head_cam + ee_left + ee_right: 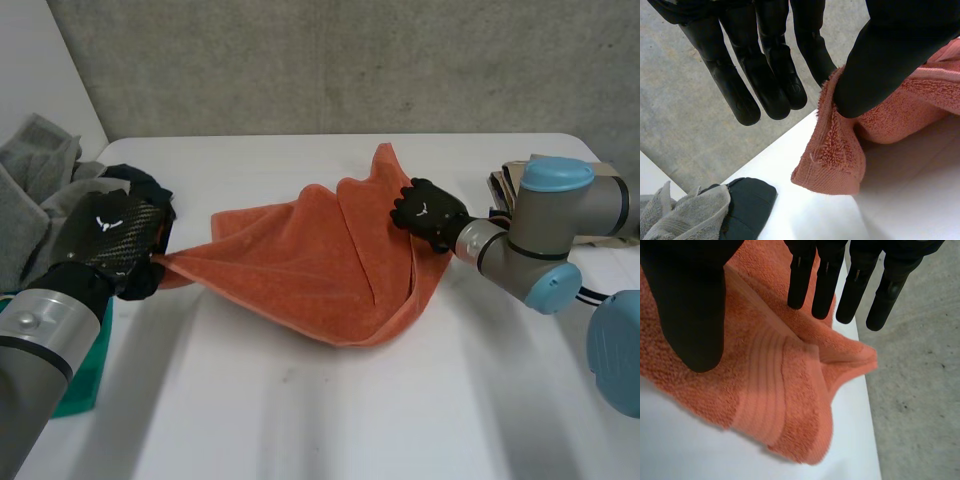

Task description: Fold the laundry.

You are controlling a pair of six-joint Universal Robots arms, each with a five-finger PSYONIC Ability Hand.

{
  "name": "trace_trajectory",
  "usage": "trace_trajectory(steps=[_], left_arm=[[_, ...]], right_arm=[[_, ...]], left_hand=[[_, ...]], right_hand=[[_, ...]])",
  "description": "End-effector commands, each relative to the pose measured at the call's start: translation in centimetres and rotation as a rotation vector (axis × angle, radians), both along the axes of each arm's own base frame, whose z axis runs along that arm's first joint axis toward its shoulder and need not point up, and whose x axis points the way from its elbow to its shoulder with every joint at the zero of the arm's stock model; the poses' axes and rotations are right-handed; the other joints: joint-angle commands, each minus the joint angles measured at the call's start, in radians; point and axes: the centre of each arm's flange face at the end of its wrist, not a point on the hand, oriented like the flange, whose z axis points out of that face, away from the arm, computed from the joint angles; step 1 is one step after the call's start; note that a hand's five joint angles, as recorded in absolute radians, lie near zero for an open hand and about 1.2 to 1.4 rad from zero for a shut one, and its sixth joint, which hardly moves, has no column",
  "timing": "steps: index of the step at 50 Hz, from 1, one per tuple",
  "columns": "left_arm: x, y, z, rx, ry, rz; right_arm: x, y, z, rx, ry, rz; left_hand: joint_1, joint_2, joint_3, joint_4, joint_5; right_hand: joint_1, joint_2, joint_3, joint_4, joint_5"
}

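Note:
An orange towel (310,265) lies loosely bunched in the middle of the white table (330,420). My left hand (105,235) is at its left corner, stretched out sideways. In the left wrist view the thumb (890,55) pinches that corner of the towel (840,160) against a finger, and the other fingers (765,75) stay straight. My right hand (428,212) rests at the towel's raised right edge. Seen from the right wrist, its fingers (825,285) are straight and apart from the thumb (690,305), above a folded towel corner (775,390).
A pile of grey clothes (35,180) and a dark garment (135,180) sit at the table's left end, beside a green item (85,370). Folded beige cloth (500,185) lies behind my right arm. The table's far edge (862,390) runs close to the right hand.

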Motion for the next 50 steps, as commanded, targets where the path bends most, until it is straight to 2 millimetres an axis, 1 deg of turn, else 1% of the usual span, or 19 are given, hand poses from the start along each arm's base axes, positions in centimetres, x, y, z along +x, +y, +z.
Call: trace_trajectory(steps=[1, 2, 3, 4, 7, 12, 14, 15, 19, 21, 22, 23, 24, 27, 32, 40, 50], left_arm=[[0.0, 0.1, 0.0, 0.004, 0.001, -0.002], [0.0, 0.1, 0.0, 0.004, 0.001, -0.002], [0.0, 0.0, 0.0, 0.004, 0.001, 0.001], [0.0, 0.0, 0.0, 0.004, 0.001, 0.002], [0.2, -0.2, 0.2, -0.003, 0.003, 0.013], [0.6, -0.6, 0.8, -0.018, 0.01, 0.033], [0.8, -0.7, 1.1, -0.028, 0.018, 0.036], [0.8, -0.7, 1.2, -0.03, 0.022, 0.037], [0.8, -0.7, 1.5, -0.034, 0.033, 0.036], [0.7, -0.7, 1.5, -0.035, 0.036, 0.034], [0.7, -0.7, 1.5, -0.034, 0.037, 0.034], [0.7, -0.7, 1.5, -0.032, 0.038, 0.033], [0.7, -0.6, 1.4, -0.029, 0.038, 0.033], [0.7, -0.6, 1.3, -0.021, 0.04, 0.033], [0.8, -0.4, 1.1, -0.01, 0.043, 0.037], [0.9, -0.4, 1.4, -0.015, 0.045, 0.04], [1.0, -0.3, 1.8, -0.028, 0.05, 0.043]], right_arm=[[0.1, -0.5, -0.5, 0.04, -0.055, 0.02], [0.1, -0.5, -0.6, 0.043, -0.058, 0.021], [0.2, -0.6, -0.6, 0.037, -0.064, 0.026], [0.3, -0.7, -0.6, 0.036, -0.067, 0.03], [0.3, -0.7, -0.8, 0.037, -0.071, 0.038], [0.0, -0.5, -1.1, 0.07, -0.077, 0.042], [-0.1, -0.4, -1.0, 0.082, -0.078, 0.048], [-0.2, -0.2, -1.0, 0.094, -0.078, 0.047], [-0.8, -0.2, -0.3, 0.095, -0.081, 0.037], [-1.0, -0.1, -0.3, 0.102, -0.081, 0.031], [-1.1, 0.1, -0.4, 0.112, -0.079, 0.026], [-1.1, 0.2, -0.5, 0.115, -0.078, 0.021], [-1.2, 0.3, -0.5, 0.114, -0.075, 0.016], [-1.2, 0.0, -0.8, 0.08, -0.076, -0.003], [-1.0, -0.4, -0.6, 0.029, -0.094, 0.0], [-0.7, -0.5, -0.3, 0.054, -0.139, 0.014], [0.0, -0.5, -1.8, 0.092, -0.141, 0.032]], left_hand=[[0.227, 0.196, 0.203, 0.194, 0.248], [0.227, 0.196, 0.203, 0.194, 0.248], [0.227, 0.196, 0.203, 0.194, 0.248], [0.227, 0.196, 0.203, 0.194, 0.248], [0.227, 0.196, 0.203, 0.194, 0.248], [0.227, 0.196, 0.203, 0.194, 0.248], [0.227, 0.196, 0.203, 0.194, 0.248], [0.227, 0.196, 0.203, 0.194, 0.248], [0.227, 0.196, 0.203, 0.194, 0.248], [0.227, 0.196, 0.203, 0.194, 0.248], [0.227, 0.196, 0.203, 0.194, 0.248], [0.227, 0.196, 0.203, 0.194, 0.248], [0.227, 0.196, 0.203, 0.194, 0.248], [0.227, 0.196, 0.203, 0.194, 0.248], [0.227, 0.196, 0.203, 0.194, 0.248], [0.227, 0.196, 0.203, 0.194, 0.248], [0.227, 0.196, 0.203, 0.194, 0.248]], right_hand=[[0.181, 0.18, 0.18, 0.177, 0.174], [0.222, 0.221, 0.221, 0.218, 0.215], [0.405, 0.404, 0.405, 0.402, 0.398], [0.518, 0.517, 0.517, 0.514, 0.51], [0.75, 0.749, 0.75, 0.746, 0.743], [0.76, 0.758, 0.759, 0.756, 0.752], [0.731, 0.729, 0.73, 0.727, 0.723], [0.666, 0.665, 0.666, 0.663, 0.659], [0.701, 0.7, 0.7, 0.697, 0.693], [0.637, 0.636, 0.636, 0.633, 0.629], [0.383, 0.382, 0.383, 0.38, 0.376], [0.239, 0.237, 0.238, 0.235, 0.231], [0.159, 0.157, 0.158, 0.155, 0.151], [0.155, 0.154, 0.154, 0.151, 0.147], [0.155, 0.154, 0.154, 0.151, 0.147], [0.152, 0.151, 0.151, 0.148, 0.144], [0.164, 0.162, 0.163, 0.16, 0.156]])
